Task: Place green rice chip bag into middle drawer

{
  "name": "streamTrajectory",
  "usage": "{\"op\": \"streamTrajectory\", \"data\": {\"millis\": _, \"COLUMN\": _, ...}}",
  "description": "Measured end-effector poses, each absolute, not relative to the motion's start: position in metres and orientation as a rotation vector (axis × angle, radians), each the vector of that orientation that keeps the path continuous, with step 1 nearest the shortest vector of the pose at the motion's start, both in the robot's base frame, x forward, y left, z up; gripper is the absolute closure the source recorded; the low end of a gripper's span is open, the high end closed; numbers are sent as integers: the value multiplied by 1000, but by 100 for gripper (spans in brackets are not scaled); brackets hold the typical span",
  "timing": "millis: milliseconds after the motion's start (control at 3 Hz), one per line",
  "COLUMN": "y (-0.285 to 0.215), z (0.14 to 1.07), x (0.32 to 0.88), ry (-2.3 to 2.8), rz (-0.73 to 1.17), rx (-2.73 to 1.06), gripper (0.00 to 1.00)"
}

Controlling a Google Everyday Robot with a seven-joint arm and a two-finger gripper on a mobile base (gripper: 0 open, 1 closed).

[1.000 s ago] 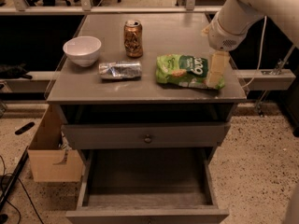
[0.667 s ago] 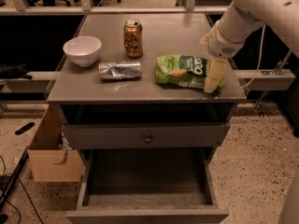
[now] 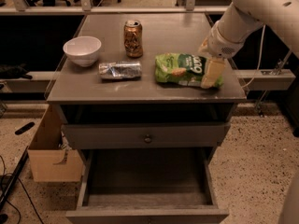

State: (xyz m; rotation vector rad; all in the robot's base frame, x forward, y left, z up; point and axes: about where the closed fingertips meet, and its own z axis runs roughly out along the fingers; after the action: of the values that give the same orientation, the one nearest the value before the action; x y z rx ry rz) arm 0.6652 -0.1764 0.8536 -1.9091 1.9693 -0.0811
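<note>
The green rice chip bag [image 3: 180,69] lies flat on the grey cabinet top [image 3: 177,31], right of centre. My gripper [image 3: 210,76] reaches down from the upper right on the white arm and sits at the bag's right end, over or against it. The middle drawer [image 3: 147,176] is pulled out wide open below, and its grey floor is bare. It is the lowest drawer in view.
A brown can [image 3: 133,38], a white bowl [image 3: 82,50] and a silver can on its side sit on the top, left of the bag. The upper drawer front with a round knob [image 3: 147,137] is closed. A cardboard box [image 3: 51,153] stands on the floor at the left.
My gripper has moved slightly down onto the right end of the bag. The bag and the other objects have not moved.
</note>
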Motion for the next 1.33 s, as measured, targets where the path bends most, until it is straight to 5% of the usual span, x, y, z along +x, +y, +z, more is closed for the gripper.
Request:
{"op": "streamTrajectory", "data": {"millis": 333, "y": -176, "z": 854, "x": 665, "ry": 1969, "rz": -81, "rx": -1909, "gripper": 54}}
{"op": "streamTrajectory", "data": {"millis": 1000, "y": -176, "z": 853, "x": 665, "ry": 1969, "rz": -81, "rx": -1909, "gripper": 100}}
{"op": "streamTrajectory", "data": {"millis": 1333, "y": -176, "z": 853, "x": 665, "ry": 1969, "rz": -81, "rx": -1909, "gripper": 100}}
